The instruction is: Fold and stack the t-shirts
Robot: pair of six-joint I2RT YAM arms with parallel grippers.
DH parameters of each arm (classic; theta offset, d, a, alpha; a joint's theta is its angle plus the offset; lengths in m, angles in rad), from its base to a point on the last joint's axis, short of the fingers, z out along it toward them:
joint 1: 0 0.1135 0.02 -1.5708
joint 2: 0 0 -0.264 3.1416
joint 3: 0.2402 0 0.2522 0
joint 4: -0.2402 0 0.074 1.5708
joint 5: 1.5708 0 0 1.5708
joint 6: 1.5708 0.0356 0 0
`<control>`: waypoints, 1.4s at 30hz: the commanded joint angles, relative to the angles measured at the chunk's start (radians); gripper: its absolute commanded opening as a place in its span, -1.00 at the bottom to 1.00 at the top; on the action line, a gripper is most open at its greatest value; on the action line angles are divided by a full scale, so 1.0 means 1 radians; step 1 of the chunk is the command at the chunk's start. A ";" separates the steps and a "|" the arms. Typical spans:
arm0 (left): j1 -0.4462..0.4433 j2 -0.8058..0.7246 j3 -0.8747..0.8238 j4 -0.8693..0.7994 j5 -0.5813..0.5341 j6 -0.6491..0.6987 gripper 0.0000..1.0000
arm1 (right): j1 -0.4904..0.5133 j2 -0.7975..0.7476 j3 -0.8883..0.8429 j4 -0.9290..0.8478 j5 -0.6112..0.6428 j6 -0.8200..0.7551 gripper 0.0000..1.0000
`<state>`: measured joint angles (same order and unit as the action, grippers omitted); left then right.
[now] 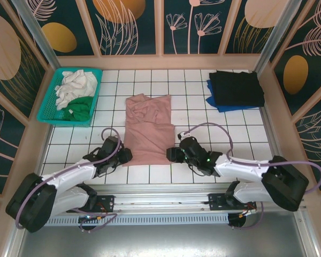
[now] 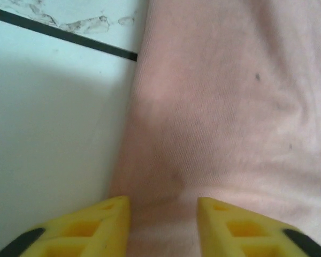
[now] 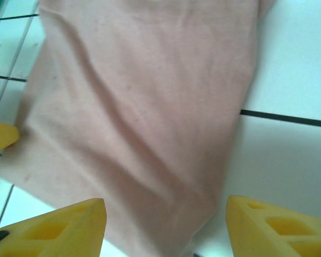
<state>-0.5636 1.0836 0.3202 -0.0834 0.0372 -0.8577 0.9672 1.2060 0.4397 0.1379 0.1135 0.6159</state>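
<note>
The dusty-pink t-shirt (image 1: 147,131) lies mid-desk (image 1: 214,134), partly folded, wrinkled at its far end, its near hem close to the desk's near edge. The left end effector (image 2: 163,206) sits low at the shirt's near-left edge, jaws partly apart over the cloth and gripping nothing. The right end effector (image 3: 166,206) straddles the near-right corner, jaws wide and empty. The step looks like taking the hem to fold it away; both need to close on the corners together. A black t-shirt (image 1: 236,87) rests on a blue t-shirt (image 1: 216,104) at the far-right corner.
</note>
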 commanded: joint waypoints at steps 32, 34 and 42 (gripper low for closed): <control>-0.061 -0.157 0.117 -0.164 0.018 -0.024 -1.00 | 0.189 0.022 0.140 -0.080 0.240 -0.025 -1.00; -0.062 -0.164 0.165 -0.195 0.000 -0.013 -1.00 | 0.189 -0.004 0.160 -0.114 0.240 -0.024 -1.00; -0.033 -0.121 0.432 -0.299 -0.198 0.049 -1.00 | 0.105 -0.005 0.342 -0.218 0.272 -0.069 -1.00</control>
<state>-0.6159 0.9382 0.6712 -0.3351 -0.0566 -0.8600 1.1206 1.2106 0.7151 -0.0505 0.3428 0.5808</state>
